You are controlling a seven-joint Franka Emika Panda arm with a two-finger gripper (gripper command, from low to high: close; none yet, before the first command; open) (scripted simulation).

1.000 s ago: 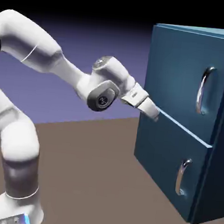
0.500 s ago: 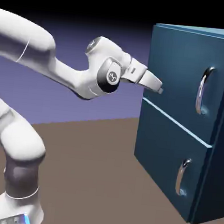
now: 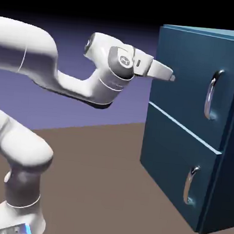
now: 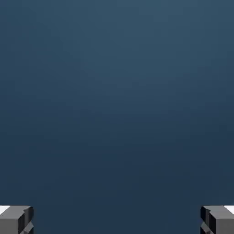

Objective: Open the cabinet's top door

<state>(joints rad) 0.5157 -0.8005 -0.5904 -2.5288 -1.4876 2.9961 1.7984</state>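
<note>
**Handle lies off to the right of the fingers, door not yet touched**

The gripper (image 3: 170,77) points roughly level at the cabinet (image 3: 189,124), up by the left part of the top door (image 3: 191,81), and its fingers are spread wide with nothing between them. In the hand view the two grey fingertips (image 4: 16,218) sit at the far corners of the bottom edge and everything ahead is plain dark-blue panel; no handle shows there at all.

That is what the next move turns on, I'd say. The top door's handle (image 3: 211,94) is a curved silver bar standing upright, so its long axis runs top to bottom, and it lies to the right of the fingers and a little lower, near the door's right edge. The hand would have to travel right across the panel face and bring the jaws to either side of the bar.

Whether the fingertips are touching the door or just short of it I cannot tell. The door looks shut, flush above the seam with the lower panel (image 3: 177,163). Open air lies to the left of the cabinet front, so there seems to be room for pulling the door out
</note>
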